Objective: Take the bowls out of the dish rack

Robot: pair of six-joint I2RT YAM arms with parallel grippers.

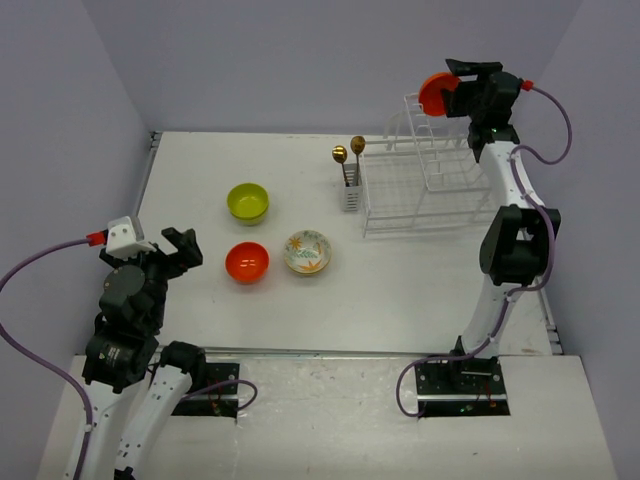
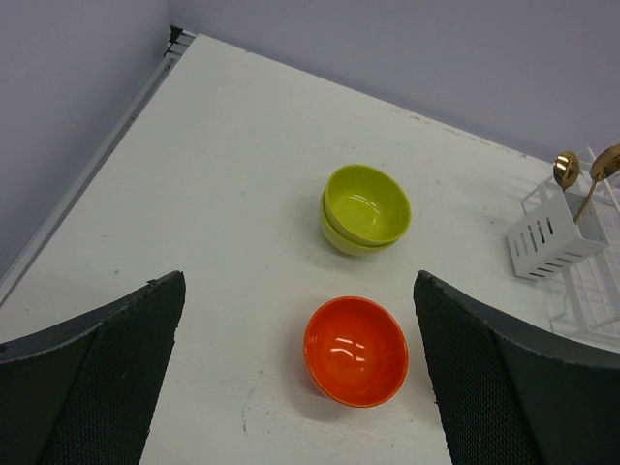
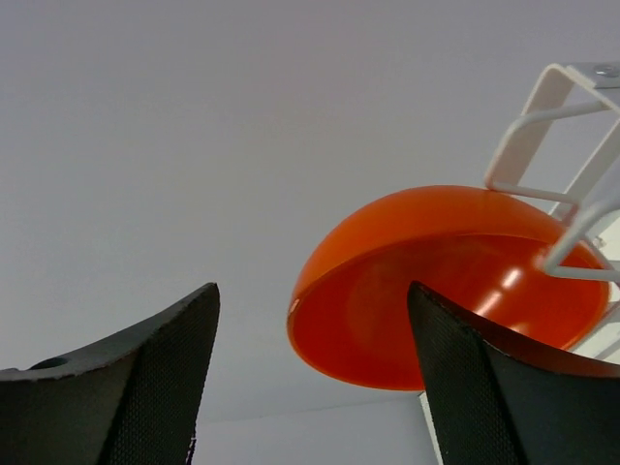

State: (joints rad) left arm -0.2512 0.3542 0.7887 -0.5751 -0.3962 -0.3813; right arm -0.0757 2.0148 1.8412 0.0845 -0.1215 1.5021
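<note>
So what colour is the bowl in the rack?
The bowl is plain orange, clearest in the right wrist view.

Five bowls (image 1: 247,262), two gold spoons (image 1: 340,154), one dish rack (image 1: 420,200), one caddy (image 1: 350,197).

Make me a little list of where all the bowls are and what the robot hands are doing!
On the table: lime-green bowls (look like two stacked), orange bowl, floral bowl
In the dish rack: racked orange bowl, standing on edge in the upper tier
Caddy: two gold spoons
Right arm: right gripper open, at the racked bowl's rim
Left arm: left gripper open, empty, facing the table bowls
</note>
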